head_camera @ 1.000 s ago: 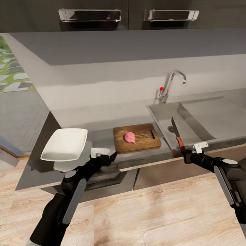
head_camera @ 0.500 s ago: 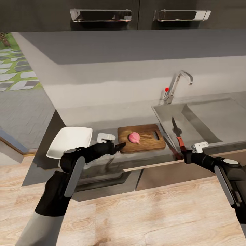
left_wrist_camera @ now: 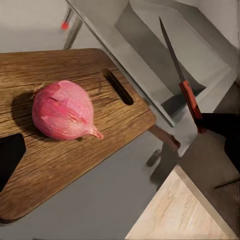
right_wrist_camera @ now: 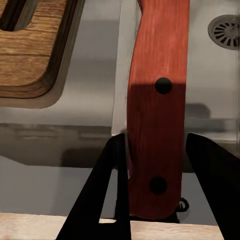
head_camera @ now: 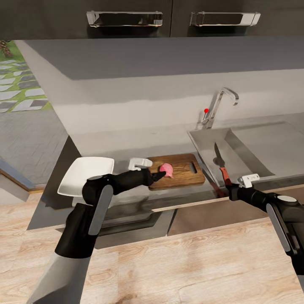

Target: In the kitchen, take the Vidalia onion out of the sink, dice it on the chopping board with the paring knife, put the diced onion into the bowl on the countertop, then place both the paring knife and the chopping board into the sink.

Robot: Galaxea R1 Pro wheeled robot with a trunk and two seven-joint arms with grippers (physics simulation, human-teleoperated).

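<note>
A long matte grey tabletop with a thin metal front edge runs above dark cabinets, with a plain pale wall behind it, dark upper cupboards with chrome bar handles overhead, and light wood-plank flooring below; no brand, label or writing can be read anywhere. Set into the tabletop at the right is a rectangular stainless-steel sink with a curved chrome tap and a red knob. A dark brown wooden chopping board with rounded corners and a slot-shaped handle hole lies just beside the sink, and the small pinkish-red Vidalia onion rests on it, left of the slot. A white squarish shallow bowl stands on the tabletop to the left of the board. The left pincer reaches over the board's near-left part, its dark tip right at the onion; whether it is released or clenched cannot be told. The left wrist view shows the onion's papery skin and pointed tip on the board's grain, apart from one dark finger. The right pincer grasps the red-orange handle of a slim dark-bladed paring knife, blade pointing away over the sink's left side. The right wrist view shows two rivets on the handle, clenched between the two black fingers, and the round drain.
</note>
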